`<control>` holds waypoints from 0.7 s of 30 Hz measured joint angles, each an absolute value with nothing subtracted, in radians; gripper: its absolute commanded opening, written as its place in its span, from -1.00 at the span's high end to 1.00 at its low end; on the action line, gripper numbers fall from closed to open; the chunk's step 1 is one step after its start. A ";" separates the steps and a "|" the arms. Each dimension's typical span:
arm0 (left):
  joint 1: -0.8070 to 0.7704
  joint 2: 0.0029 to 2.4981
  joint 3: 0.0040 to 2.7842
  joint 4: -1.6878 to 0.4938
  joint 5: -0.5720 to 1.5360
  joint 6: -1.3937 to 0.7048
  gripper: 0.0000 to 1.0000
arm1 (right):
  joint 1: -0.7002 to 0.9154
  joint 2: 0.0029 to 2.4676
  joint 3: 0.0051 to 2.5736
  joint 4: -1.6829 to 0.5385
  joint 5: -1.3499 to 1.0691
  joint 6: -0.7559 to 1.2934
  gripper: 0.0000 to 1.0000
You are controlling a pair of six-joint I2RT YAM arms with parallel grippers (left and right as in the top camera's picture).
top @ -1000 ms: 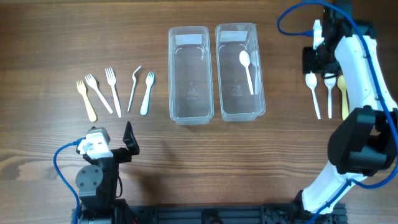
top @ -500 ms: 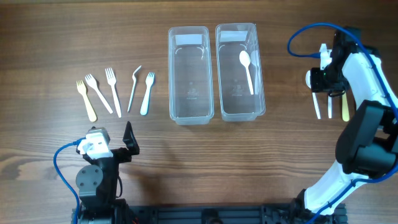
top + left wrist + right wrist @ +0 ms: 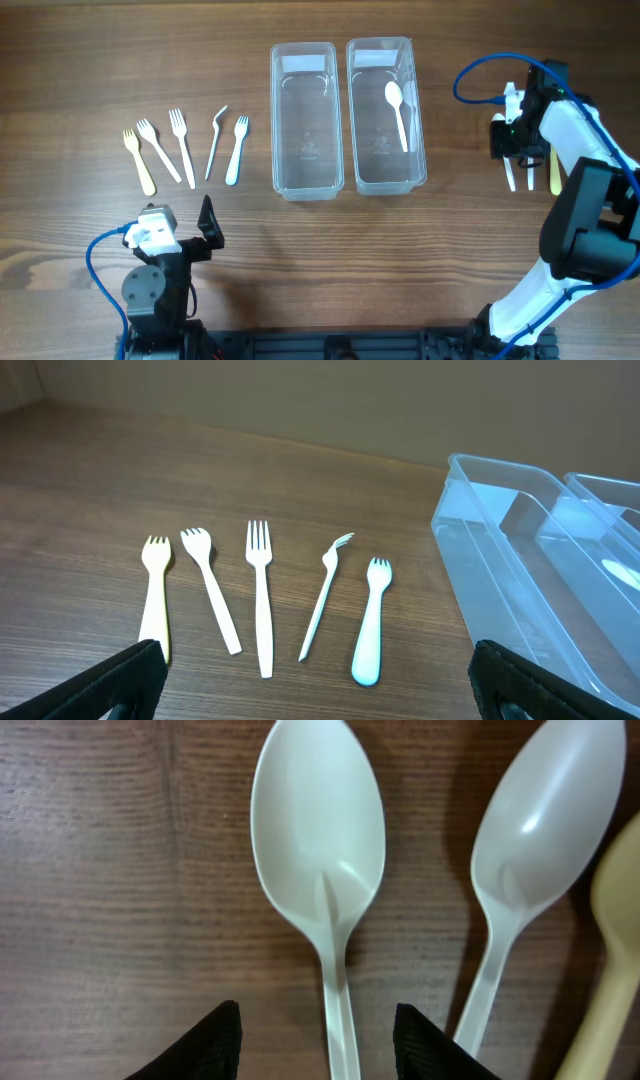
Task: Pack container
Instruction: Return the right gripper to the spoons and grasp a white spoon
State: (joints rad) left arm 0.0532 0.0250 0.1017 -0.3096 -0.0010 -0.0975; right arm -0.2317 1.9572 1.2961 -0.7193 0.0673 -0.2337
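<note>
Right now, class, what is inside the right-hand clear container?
One white spoon, lying on the floor of the container, bowl toward the far end. Nothing covers it; the clear walls hide nothing else.

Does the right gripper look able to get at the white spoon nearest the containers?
Probably yes. The right gripper hangs open over that white spoon, one finger each side of its handle, nothing between. The neighbouring spoon lies apart.
</note>
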 measured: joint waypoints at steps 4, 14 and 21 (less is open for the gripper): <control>0.053 0.025 0.102 -0.310 -0.001 -0.097 -1.00 | -0.232 1.957 1.257 -0.691 0.068 -0.233 0.07; 0.053 0.025 0.102 -0.310 -0.001 -0.097 -1.00 | -0.232 1.958 1.248 -0.670 0.068 -0.225 0.21; 0.053 0.025 0.102 -0.310 -0.001 -0.097 -0.99 | -0.233 1.971 1.248 -0.668 0.067 -0.218 0.22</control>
